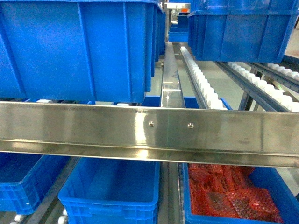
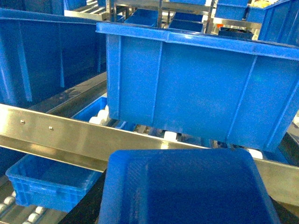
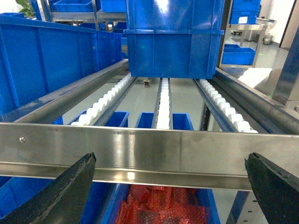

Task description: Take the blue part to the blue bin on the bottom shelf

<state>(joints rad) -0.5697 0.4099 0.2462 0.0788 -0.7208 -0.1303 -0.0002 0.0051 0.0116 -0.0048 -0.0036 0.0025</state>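
The blue bin (image 1: 112, 191) sat empty on the bottom shelf (image 1: 170, 196), beside a crate of red bags (image 1: 233, 193); a steel front rail (image 1: 149, 133) crossed above both. The blue part was visible in the left wrist view. The right gripper (image 3: 170, 186) stood with fingers (image 3: 60, 193) wide apart, holding nothing; the left gripper was holding the blue part.

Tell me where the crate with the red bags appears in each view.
Head: the crate with red bags is at bottom right, under the steel rail.
Left wrist: not in it; the rail crosses the lower left.
Right wrist: bottom centre, below the same rail, the shared landmark.
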